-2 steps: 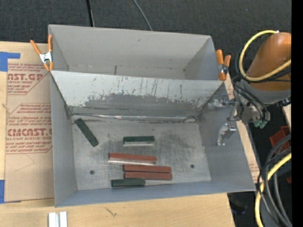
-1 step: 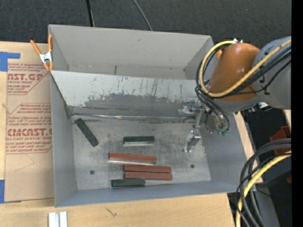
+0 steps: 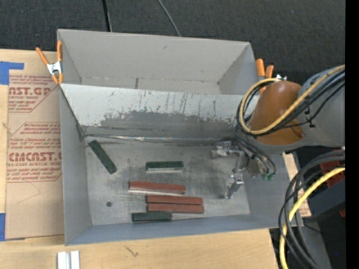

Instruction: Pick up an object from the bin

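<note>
The gripper (image 3: 227, 171) hangs low in the right part of the grey metal bin (image 3: 151, 102) with its two fingers spread apart and nothing between them. Under it lies only bare floor. The things to pick are all to its left, flat on the bottom. The nearest are a pair of red-brown bars (image 3: 175, 200) lying side by side and touching. Another red-brown bar (image 3: 157, 188) lies just above them and a green bar (image 3: 164, 165) beyond that. A dark green bar (image 3: 151, 217) rests near the front wall, and a tilted dark green bar (image 3: 102, 157) sits well apart at the far left. The plainest risk is that the fingers close where they are and catch nothing, since no bar lies between them. If the arm shifts left, the low, thin shape of the bars becomes the trouble. Fingers that come down too high would probably slide over a bar's top, and fingers that come down too hard could jam against the metal floor. The touching pair offers no gap for a fingertip, so a finger may land on top of one bar and push both aside, or pinch the two together and drop one on the lift. A grasp along a bar's length rather than across it would likely be wider than the opening allows. The dark green bar close to the front wall leaves little room for a finger on its wall side.
</note>
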`<state>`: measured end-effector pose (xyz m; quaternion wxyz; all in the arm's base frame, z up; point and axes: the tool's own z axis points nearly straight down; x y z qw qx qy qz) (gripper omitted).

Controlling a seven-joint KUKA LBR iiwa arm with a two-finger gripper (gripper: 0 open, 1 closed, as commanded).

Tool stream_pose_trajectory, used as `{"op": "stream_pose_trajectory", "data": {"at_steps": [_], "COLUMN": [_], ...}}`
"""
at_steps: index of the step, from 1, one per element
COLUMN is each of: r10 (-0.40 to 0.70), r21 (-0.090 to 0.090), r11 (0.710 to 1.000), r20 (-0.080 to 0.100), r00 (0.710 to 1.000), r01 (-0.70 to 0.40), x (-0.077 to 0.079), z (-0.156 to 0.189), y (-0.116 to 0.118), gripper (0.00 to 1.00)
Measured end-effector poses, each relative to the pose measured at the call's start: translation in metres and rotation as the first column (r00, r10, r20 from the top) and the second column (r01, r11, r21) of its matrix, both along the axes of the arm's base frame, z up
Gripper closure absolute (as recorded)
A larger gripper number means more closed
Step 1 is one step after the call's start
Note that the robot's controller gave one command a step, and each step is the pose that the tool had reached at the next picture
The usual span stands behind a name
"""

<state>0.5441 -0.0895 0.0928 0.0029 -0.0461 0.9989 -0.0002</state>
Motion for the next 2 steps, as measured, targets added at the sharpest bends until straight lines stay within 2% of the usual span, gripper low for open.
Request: {"op": "stream_pose_trajectory", "data": {"at_steps": [1, 2], "r10": [-0.078, -0.007], "r21": [0.0, 0.001], "r11": [0.997, 1.0], "r20": [-0.005, 0.0], "r00": [0.997, 1.0], "r01": [0.078, 0.007], "x": [0.021, -0.005], "z": [-0.006, -0.02], "y": [0.055, 0.093], "gripper": [0.0, 0.0]}}
